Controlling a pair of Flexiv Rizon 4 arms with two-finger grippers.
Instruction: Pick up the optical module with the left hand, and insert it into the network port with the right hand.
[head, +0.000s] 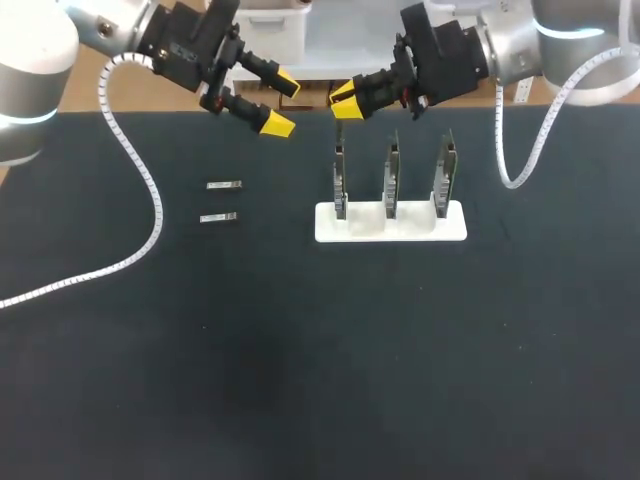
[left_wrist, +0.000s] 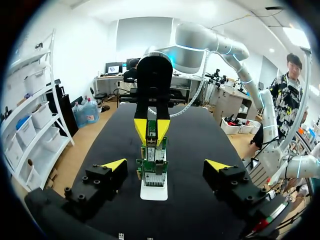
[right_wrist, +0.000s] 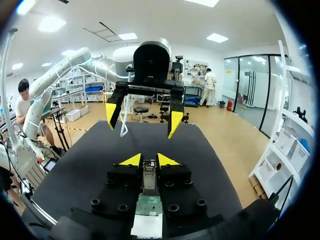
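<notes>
I judge the pickup and hand-over done and the insertion in hand. My right gripper (head: 346, 100) hangs just above the leftmost network card (head: 340, 185) of three standing upright in the white stand (head: 400, 228). Its fingers are drawn close on a slim piece that I take to be the optical module (right_wrist: 148, 172), though the wrist view is cramped enough that I wouldn't swear to the grip. My left gripper (head: 281, 103) hovers just beside it, spread wide and carrying nothing. Two more modules (head: 224, 185) lie flat on the black table (head: 300, 350), well apart from the stand. Next I'd want a straight descent in line with the card's upper edge, the module squared to the network port, which I can't pick out cleanly. A tilt could jam it or rock the card.
</notes>
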